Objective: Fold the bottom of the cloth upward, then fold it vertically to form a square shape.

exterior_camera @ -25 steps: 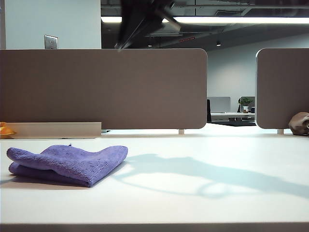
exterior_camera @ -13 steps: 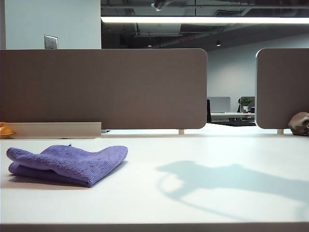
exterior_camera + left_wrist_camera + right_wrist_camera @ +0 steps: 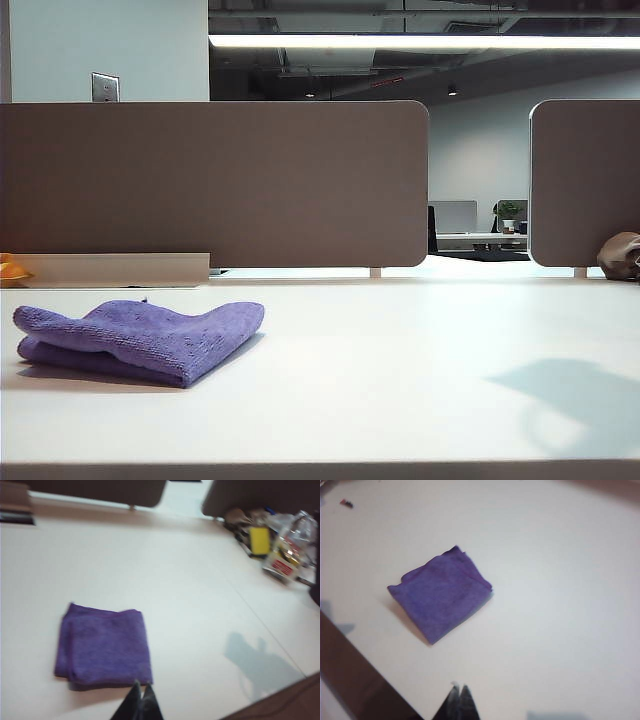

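cloth folded square, lower left of exterior view, on bench | left gripper pressed together, empty, above cloth | right gripper pressed together, empty, apart from cloth

One folded purple cloth, two shut grippers: left gripper, right gripper.

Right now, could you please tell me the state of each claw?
Left claw: closed, holding nothing, above the table near the folded cloth.
Right claw: closed, holding nothing, clear of the cloth.
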Controlling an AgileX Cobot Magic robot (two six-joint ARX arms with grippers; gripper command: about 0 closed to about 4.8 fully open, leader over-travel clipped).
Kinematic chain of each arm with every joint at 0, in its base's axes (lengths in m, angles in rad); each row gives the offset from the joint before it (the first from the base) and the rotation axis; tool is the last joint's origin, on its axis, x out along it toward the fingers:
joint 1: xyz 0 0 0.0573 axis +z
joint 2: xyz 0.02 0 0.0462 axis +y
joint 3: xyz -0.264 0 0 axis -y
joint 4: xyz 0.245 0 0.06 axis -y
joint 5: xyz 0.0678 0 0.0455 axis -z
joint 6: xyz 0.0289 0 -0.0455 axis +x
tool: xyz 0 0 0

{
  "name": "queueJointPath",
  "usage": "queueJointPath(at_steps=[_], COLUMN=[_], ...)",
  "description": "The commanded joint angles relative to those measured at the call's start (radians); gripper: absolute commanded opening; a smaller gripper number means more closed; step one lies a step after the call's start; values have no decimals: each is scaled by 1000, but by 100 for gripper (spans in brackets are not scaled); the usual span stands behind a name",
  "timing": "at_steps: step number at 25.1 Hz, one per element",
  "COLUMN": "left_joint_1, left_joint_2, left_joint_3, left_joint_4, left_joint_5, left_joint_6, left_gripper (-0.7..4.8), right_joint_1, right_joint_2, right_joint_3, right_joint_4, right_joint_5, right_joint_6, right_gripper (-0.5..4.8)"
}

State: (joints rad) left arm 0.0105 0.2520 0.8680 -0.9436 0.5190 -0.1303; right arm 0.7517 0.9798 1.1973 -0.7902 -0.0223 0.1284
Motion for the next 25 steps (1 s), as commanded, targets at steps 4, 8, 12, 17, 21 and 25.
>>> queueJointPath(at_steps=[4,8,12,17,21,25], left_joint_1=[1,2,2,2,2,2], left_joint_2=[-80,-142,-212,-246,-246,-246], left_joint_3=[1,0,-14,-100,-156,-214], left_joint_4=[-8,-26,-53,-38,31,130], left_joint_5=[-98,-151,-249,-275,-264,-221], left_joint_6=[23,45,40,40,40,0], left_gripper=[-5,-6,-5,-5,-6,-5], right_joint_1=[1,1,7,18,17,17], right_joint_2=[-159,-280,-411,-546,-592,-604], right_joint_3=[-110,-206,-341,-494,-569,-637], right_joint_4=[115,198,342,469,520,553], right_joint_5=[79,160,158,164,163,163], right_joint_6=[63,78,53,51,48,46], right_gripper=[-9,-9,-8,-8,-8,-8])
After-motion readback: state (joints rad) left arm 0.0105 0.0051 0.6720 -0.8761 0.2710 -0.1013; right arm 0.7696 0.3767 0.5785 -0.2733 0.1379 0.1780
